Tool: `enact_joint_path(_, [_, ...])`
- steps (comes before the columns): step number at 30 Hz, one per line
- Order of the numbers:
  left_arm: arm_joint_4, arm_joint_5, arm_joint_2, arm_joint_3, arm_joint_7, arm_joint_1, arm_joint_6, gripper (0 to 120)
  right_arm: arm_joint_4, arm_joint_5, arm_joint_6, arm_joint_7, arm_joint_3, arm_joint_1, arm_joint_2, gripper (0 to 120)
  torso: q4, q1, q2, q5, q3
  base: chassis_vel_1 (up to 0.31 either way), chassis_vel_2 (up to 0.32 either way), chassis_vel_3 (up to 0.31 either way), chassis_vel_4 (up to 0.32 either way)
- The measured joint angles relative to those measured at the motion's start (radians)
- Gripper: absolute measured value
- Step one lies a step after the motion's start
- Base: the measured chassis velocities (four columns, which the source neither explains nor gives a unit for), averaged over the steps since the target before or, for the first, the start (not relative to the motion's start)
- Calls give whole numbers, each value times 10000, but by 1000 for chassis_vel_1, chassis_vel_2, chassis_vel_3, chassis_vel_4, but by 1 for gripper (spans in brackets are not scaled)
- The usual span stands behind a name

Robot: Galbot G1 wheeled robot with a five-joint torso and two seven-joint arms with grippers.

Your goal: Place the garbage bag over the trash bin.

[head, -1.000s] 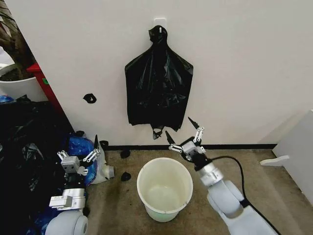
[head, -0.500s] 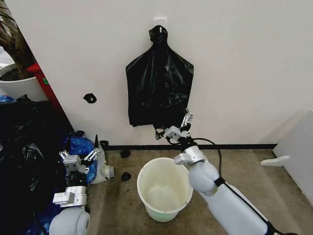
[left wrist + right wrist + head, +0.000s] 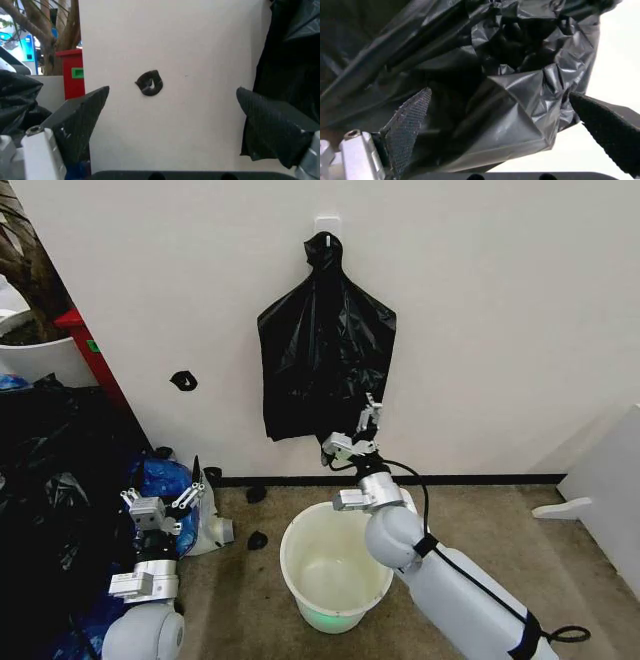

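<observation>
Two arms show: the right gripper (image 3: 352, 430) is raised at the lower edge of the bag (image 3: 325, 360), which hangs from a hook (image 3: 326, 225) on the wall, jaws spread around its crinkled plastic. Below stands the bin (image 3: 337, 580) on the floor. The left gripper (image 3: 160, 502) waits low beside blue plastic (image 3: 165, 478), jaws spread.

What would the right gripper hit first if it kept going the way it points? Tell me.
Probably the garbage bag: the right gripper is open at its lower edge, with wrinkled black plastic between the fingers. Depth is unclear; the wall lies behind.
</observation>
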Motion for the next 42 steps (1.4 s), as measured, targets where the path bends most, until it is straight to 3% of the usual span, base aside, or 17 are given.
enact_joint_path(5, [-93,8,7,-39,-8,73,-6,100,-394,-1470,-221,-279,248,323,160,100,-3,0,0,1,0,0,0,0,0])
enact_joint_path(12, [-137,-7,49,-93,-57,120,-18,100,-358,-1750,-220,-392,470,235,166,100,-3,0,0,1,0,0,0,0,0])
enact_joint_path(16, [-137,-9,64,-68,-70,119,-27,100,18,-983,1078,-15,1192,-188,317,81,-3,0,0,1,0,0,0,0,0])
enact_joint_path(18, [-137,-10,68,-67,-71,119,-27,100,84,-859,1192,47,1272,-238,325,79,-3,0,0,1,0,0,0,0,0])
enact_joint_path(23, [-137,-16,105,-46,-74,119,-27,100,925,413,1879,565,2291,-858,386,55,-3,0,0,1,-1,0,0,0,0])
enact_joint_path(26, [-137,-10,104,-25,-74,126,-27,100,1152,709,2219,652,2737,-1137,459,50,-3,-1,0,1,0,0,0,0,0])
enact_joint_path(28, [-138,4,104,-1,-72,137,-27,100,1347,981,2675,719,3233,-1488,543,51,-4,-2,0,1,-1,0,0,0,0])
enact_joint_path(35, [-161,54,109,24,-62,206,-24,100,1581,1391,3742,700,4076,-2067,645,73,-3,-2,0,1,-1,0,0,0,0])
enact_joint_path(42, [-240,67,144,14,-58,298,-24,100,1644,1420,4394,338,3904,-2527,474,84,-4,-1,0,1,-1,0,0,0,0])
